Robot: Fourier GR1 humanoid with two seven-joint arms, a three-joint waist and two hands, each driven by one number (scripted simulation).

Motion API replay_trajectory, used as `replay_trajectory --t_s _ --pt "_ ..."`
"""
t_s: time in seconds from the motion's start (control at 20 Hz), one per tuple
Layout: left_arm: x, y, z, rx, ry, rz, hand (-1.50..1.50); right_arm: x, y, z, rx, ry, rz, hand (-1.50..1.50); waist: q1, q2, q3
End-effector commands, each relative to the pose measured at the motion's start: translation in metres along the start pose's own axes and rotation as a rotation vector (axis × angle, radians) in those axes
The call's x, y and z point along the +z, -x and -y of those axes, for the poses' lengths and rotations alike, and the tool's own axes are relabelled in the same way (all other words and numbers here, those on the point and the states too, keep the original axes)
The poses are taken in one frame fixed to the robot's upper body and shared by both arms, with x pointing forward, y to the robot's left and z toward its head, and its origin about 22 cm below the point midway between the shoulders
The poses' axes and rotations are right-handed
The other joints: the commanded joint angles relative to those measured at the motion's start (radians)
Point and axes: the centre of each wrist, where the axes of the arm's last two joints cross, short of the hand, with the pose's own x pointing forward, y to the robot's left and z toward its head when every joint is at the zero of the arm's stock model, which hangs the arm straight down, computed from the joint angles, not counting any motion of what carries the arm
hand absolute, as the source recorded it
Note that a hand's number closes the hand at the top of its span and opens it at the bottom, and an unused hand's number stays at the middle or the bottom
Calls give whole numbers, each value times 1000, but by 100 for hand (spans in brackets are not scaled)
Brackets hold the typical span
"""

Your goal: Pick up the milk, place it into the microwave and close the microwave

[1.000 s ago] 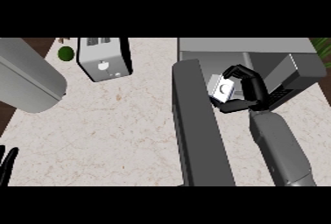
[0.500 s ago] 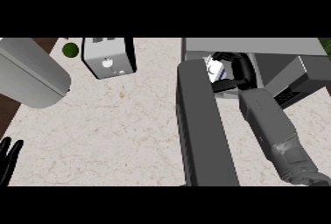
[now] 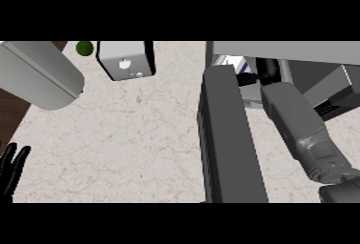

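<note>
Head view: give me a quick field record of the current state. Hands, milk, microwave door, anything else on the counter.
right hand: reaching into the microwave's opening, mostly hidden; grip cannot be judged
milk: white and blue carton, partly visible inside the microwave's opening, beside the right hand
microwave: top right of the view
microwave door: open, swung out toward the robot
left hand: open, resting at the view's left edge, fingers up
toaster: on the counter, upper middle
green object: small, round, left of the toaster
counter: pale speckled stone
</note>
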Motion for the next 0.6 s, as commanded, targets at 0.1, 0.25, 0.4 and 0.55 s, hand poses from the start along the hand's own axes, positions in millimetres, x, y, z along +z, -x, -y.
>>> replay_trajectory --t_s 0.1,0.25,0.4,0.55 --pt "-6 9 6 7 26 8 -150 -9 -5 10 95 38 -6 150 28 17 0" --pt "-17 9 8 15 43 6 -150 -18 -13 4 82 113 -41 150 36 26 2" --pt "-19 5 7 -33 35 11 -150 -21 -14 13 110 238 -105 150 46 30 2" --pt "-24 5 9 -44 57 19 -150 -26 -19 21 184 316 -74 150 57 39 2"
